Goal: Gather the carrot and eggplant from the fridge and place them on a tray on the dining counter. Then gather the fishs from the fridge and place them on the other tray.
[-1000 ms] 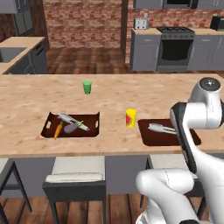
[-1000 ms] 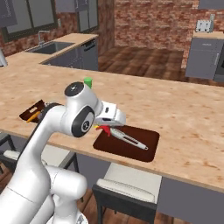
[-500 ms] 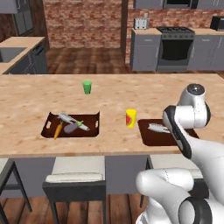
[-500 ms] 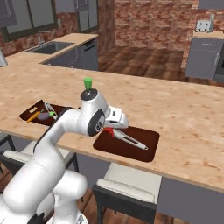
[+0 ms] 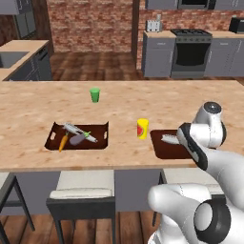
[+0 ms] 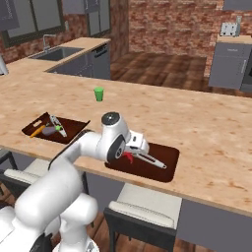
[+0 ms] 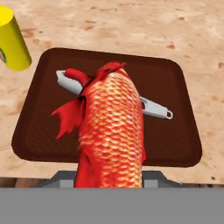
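Over the other tray (image 7: 183, 127): gripper (image 6: 132, 153) with red fish (image 7: 111, 131)
Fingers were clamped on the red fish above a silvery fish (image 7: 153, 107) lying in that tray

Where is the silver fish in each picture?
Left base view: the silver fish lies right of the middle, beside the white arm.
Right base view: it lies just below the middle, right of the arm.
Hand view: it runs across the middle, partly behind the red fish.
Shared landmark: the brown tray under it.
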